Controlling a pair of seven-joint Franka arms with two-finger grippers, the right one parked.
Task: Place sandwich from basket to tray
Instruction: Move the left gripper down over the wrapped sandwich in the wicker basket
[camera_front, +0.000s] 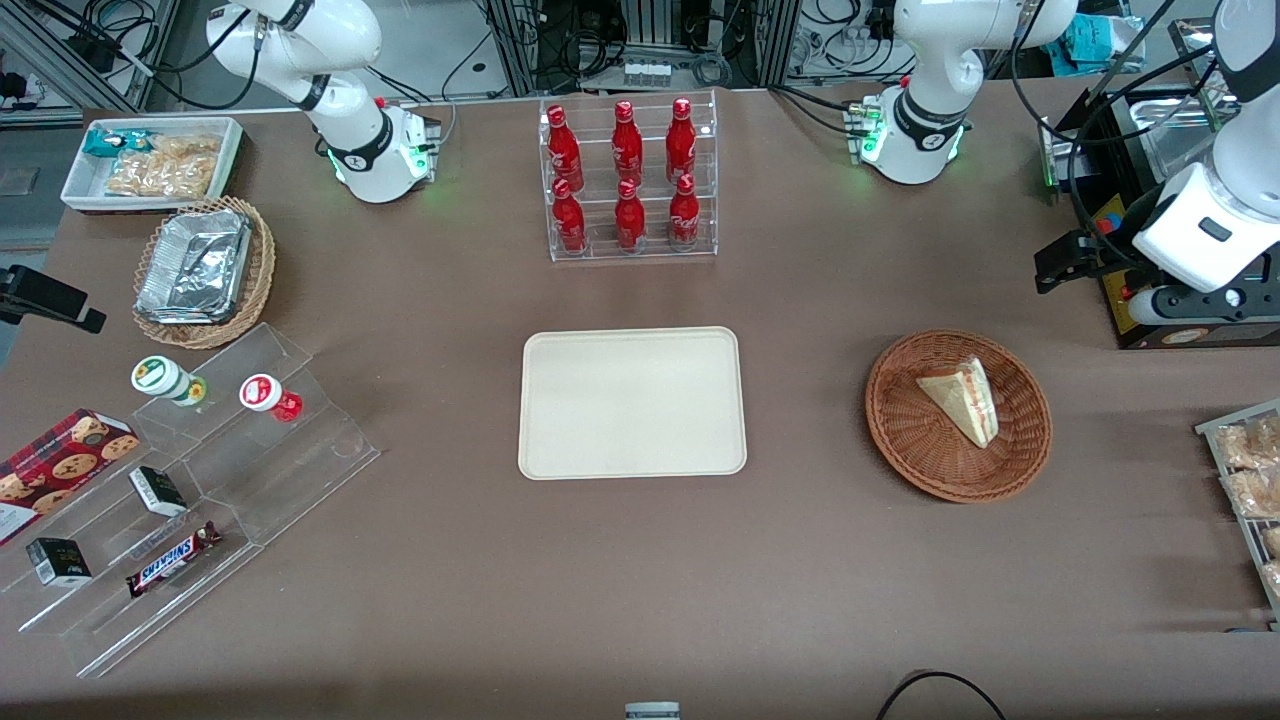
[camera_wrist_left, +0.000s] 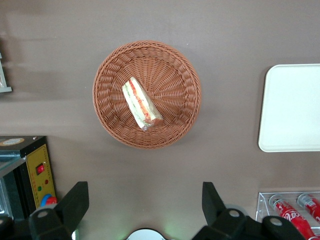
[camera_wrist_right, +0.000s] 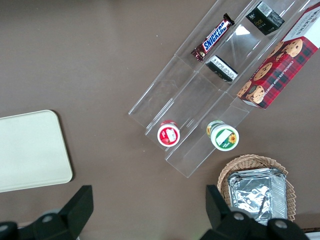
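In the front view's right half, the round reddish-brown woven wicker basket (camera_front: 958, 415) sits on the brown desk (camera_front: 640, 580), holding the small triangular wrapped sandwich of pale bread (camera_front: 962, 398) with its red and green filling edge showing. At frame centre lies the flat cream-beige rectangular tray (camera_front: 632, 402), bare, well apart from the basket. Higher at the right edge, the left arm's tool (camera_front: 1070, 262) hangs above the desk, clear of the basket; the wrist view shows its fingers (camera_wrist_left: 72, 205) spread wide apart, holding nothing.
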